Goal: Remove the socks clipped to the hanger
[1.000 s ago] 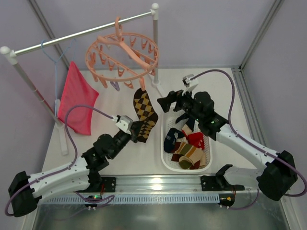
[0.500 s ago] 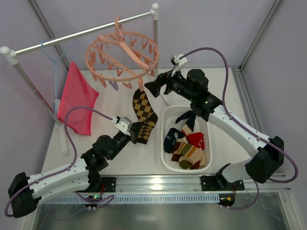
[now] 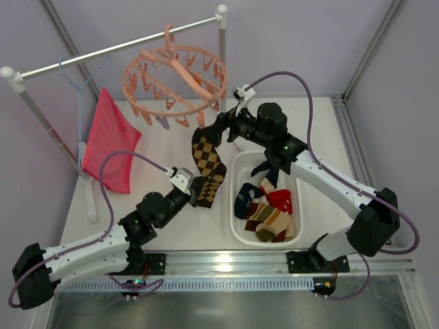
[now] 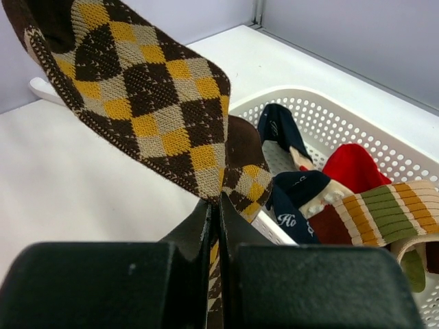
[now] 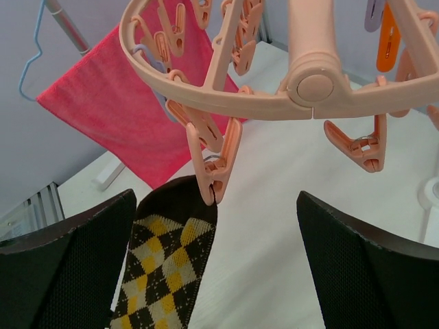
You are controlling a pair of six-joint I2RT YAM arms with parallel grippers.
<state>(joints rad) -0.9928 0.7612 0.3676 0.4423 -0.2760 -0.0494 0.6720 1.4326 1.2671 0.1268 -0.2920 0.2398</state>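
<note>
1. Raised and swung leftward, the right claw (image 5: pixel 216 197) is held wide open and empty, facing a peg (image 5: pixel 218 179) of the hanger (image 3: pixel 175 79)
2. The diamond-patterned sock (image 3: pixel 206 159), clipped there, is pinched low by the closed left claw (image 4: pixel 218 212)

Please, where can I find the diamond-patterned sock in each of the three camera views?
Top external: the diamond-patterned sock hangs at centre, below the hanger.
Left wrist: the sock fills the upper left, its lower end pinched in the left gripper.
Right wrist: bottom, left of centre, under a clip.
Landmarks: the basket links top and left wrist; the hanger links top and right wrist.
</note>
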